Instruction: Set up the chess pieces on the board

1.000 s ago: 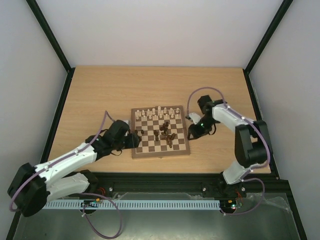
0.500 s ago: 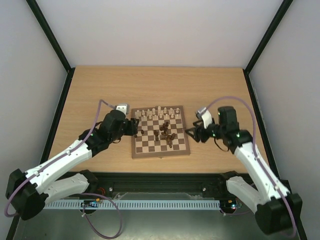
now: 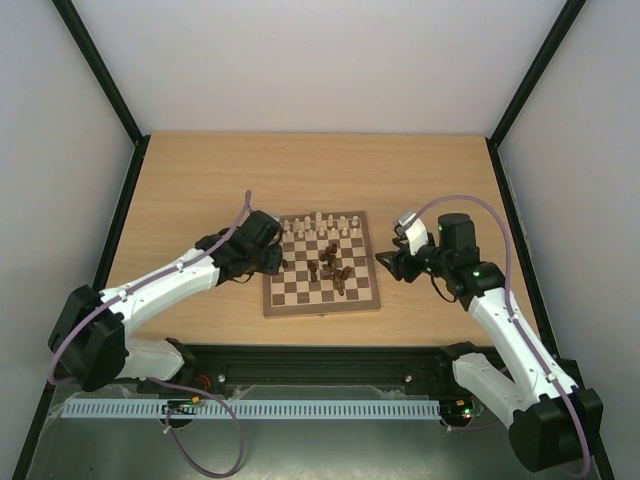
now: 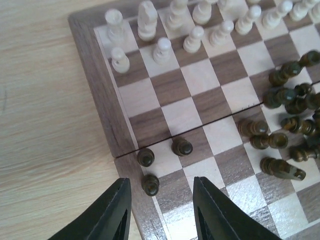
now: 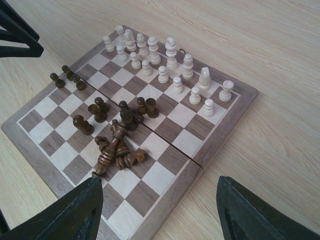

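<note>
The dark pawn [image 4: 150,184] looks light, smooth, tippy; grip it below the head. Your left gripper [image 4: 160,186] and right gripper [image 5: 160,182] gape empty.

dark pieces [image 3: 333,268] heaped board [image 3: 300,300] ctr, pale rows [image 3: 320,228] at far edge, near sq free

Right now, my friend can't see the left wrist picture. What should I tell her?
The left gripper hangs open over the left edge of the board, close to three standing dark pawns. Pale pieces line the far edge in two rows; more dark pieces are heaped at right, some toppled.
</note>
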{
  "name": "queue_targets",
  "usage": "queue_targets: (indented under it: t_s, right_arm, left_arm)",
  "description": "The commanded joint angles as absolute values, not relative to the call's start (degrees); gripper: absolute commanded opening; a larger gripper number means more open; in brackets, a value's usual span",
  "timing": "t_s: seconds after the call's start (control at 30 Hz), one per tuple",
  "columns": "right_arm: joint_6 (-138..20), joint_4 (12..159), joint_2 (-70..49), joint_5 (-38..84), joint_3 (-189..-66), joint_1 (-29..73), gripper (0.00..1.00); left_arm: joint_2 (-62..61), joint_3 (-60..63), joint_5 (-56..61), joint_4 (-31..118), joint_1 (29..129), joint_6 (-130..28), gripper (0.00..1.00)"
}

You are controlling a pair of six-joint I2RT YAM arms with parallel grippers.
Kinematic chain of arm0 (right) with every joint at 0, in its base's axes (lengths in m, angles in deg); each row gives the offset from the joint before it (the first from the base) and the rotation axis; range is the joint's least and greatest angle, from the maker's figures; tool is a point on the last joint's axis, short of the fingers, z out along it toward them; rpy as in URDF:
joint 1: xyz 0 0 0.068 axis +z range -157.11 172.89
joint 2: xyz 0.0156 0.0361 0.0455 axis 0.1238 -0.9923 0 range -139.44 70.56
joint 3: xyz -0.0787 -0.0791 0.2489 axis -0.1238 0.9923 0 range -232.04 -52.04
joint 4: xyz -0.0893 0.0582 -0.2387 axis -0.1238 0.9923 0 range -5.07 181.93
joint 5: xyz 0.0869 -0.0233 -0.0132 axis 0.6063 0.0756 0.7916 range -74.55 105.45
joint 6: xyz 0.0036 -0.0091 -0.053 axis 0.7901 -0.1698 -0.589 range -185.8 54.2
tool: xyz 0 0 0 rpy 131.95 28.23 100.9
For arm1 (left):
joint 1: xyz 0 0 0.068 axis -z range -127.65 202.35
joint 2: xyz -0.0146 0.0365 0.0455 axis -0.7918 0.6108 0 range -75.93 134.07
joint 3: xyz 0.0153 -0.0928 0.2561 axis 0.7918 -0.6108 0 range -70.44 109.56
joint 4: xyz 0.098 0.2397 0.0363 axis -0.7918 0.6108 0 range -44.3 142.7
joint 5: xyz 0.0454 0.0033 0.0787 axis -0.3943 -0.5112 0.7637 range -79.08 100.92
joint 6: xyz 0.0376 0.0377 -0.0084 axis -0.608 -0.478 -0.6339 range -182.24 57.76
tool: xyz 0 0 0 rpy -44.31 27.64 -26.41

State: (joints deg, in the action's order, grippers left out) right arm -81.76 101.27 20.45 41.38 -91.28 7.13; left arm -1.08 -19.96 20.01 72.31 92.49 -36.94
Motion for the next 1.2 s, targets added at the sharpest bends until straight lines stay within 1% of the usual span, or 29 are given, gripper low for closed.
queue_targets:
  t_s: [0.0,0.4,0.63,0.77,1.07,1.17]
  right_arm:
    - [-83.8,100.4,19.1,39.9,-90.8,6.9,0.63]
    - [-84.5,100.2,18.1,40.1,-90.4,6.9,0.63]
    - [-84.8,100.3,17.8,39.9,-90.3,6.9,0.63]
    - [-84.9,100.3,17.5,39.9,-90.4,7.0,0.63]
    - [-85.1,100.5,17.2,40.0,-90.2,6.9,0.64]
    - [-85.2,100.5,17.0,40.0,-90.3,7.0,0.64]
  left_arm:
    - [2.3,-17.9,15.9,76.3,91.7,-39.6,0.37]
    - [8.2,-17.1,15.8,76.3,91.6,-41.4,0.3]
    - [10.1,-18.0,16.1,75.4,91.6,-41.7,0.29]
    - [10.7,-18.6,16.1,74.4,91.6,-41.9,0.26]
    - [12.4,-18.2,18.4,73.8,91.6,-41.9,0.26]
    - [12.9,-18.1,19.2,73.5,91.6,-42.2,0.23]
